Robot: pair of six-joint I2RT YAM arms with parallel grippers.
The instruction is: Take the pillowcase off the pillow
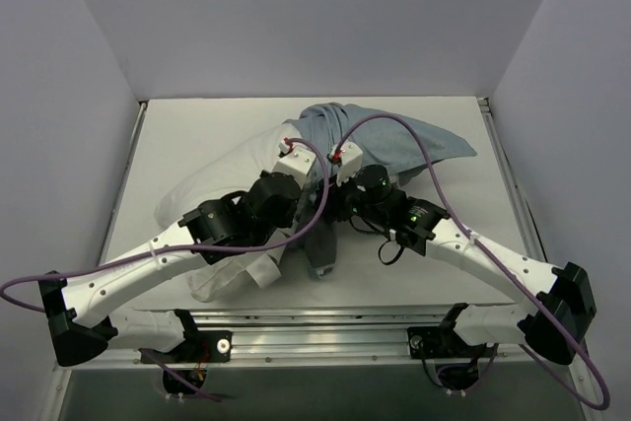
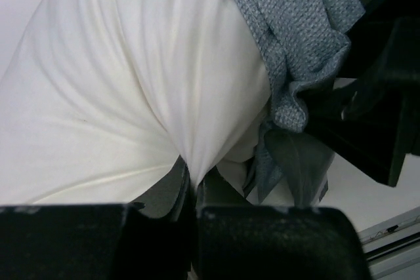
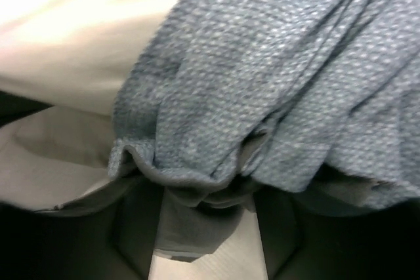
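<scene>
- Top external view: the big white pillow (image 1: 212, 179) lies on the left half of the table (image 1: 177, 135). The blue pillowcase (image 1: 394, 140) is bunched up at the pillow's far right end.
- Both arms reach into the middle, where the pillow and the pillowcase meet.
- Left wrist view: the left gripper (image 2: 195, 204) is squeezed tight on a pinch of the white pillow. The white cloth makes folds that all run to the pinch.
- The pillowcase's blue edge hangs just beside that pinch, on the right.
- Right wrist view: a fold of the pillowcase hangs between the dark fingers (image 3: 131, 240) of the right gripper (image 3: 203, 247). The fingers stand apart. I cannot tell if they are squeezing the cloth.
</scene>
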